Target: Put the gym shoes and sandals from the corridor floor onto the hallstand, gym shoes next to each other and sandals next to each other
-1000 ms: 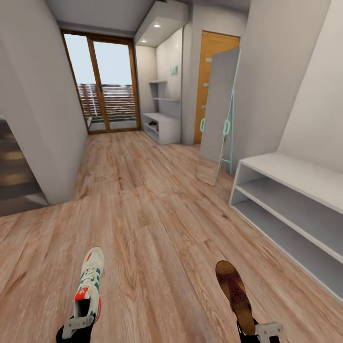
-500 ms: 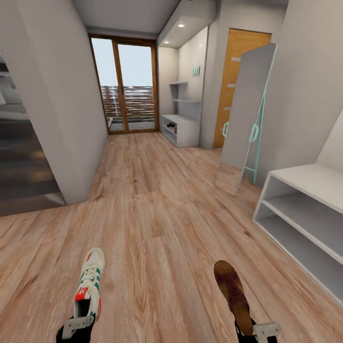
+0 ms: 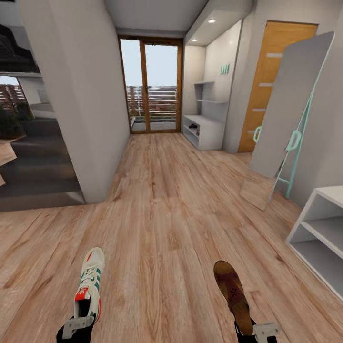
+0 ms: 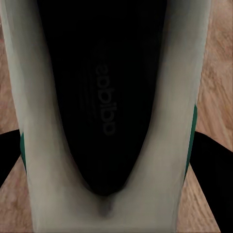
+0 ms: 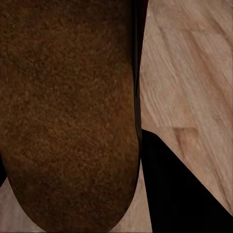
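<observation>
A cream gym shoe [image 3: 89,286] with green stripes and a red-orange patch is held heel-first, above the corridor floor [image 3: 171,214], by my left gripper [image 3: 78,325], which is shut on it. The left wrist view looks into the gym shoe's dark opening [image 4: 109,97], with a black finger [image 4: 216,174] on each side. My right gripper [image 3: 259,329] is shut on a dark brown sandal [image 3: 232,291]; its sole [image 5: 68,111] shows close up in the right wrist view. The hallstand [image 3: 206,132], pale with floating shelves, stands far down the corridor on the right.
A plain white two-bay bench [image 3: 318,233] stands near on the right. A tall mirror [image 3: 286,119] leans on the right wall beside an orange door [image 3: 267,85]. A grey wall corner [image 3: 83,105] and dark steps [image 3: 33,176] lie left. Glass doors [image 3: 152,85] close the far end.
The whole picture has slid to the right, so the camera has turned left. Both grippers and the shoes they hold keep their places in the view.
</observation>
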